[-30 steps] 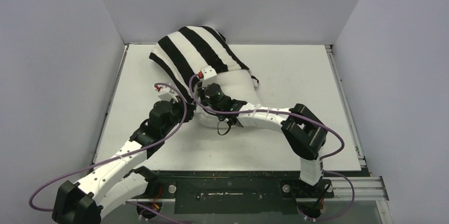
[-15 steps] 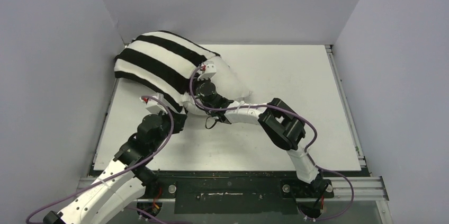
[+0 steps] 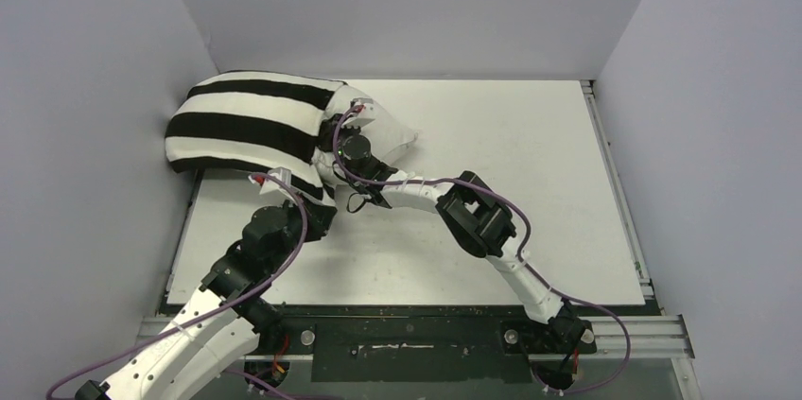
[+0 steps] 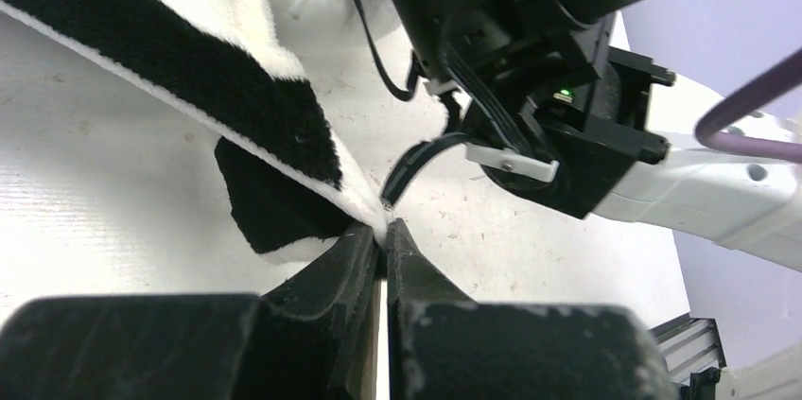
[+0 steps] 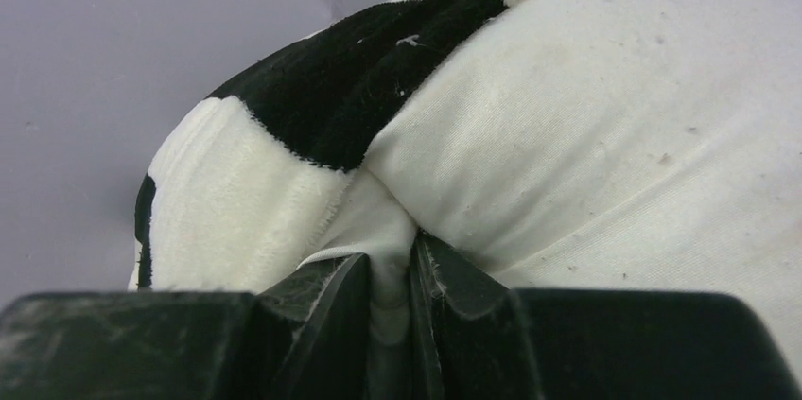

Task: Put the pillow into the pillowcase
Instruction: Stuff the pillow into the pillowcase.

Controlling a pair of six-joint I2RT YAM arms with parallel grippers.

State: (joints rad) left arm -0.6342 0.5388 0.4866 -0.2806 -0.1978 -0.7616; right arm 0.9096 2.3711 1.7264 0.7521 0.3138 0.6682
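the pillowcase has swung left into the far corner and now covers most of the pillow; one end still shows. left gripper pinches the case's hem, right gripper pinches pillow fabric beside it.

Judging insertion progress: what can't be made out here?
- Top view: how much of the plump off-white fabric pillow lies inside the black-and-white striped cloth pillowcase; cloth covers it.
- Top view: fingers of the left gripper, under its wrist.
- Right wrist view: whether the right gripper pinches the pillowcase hem too; folds hide it.
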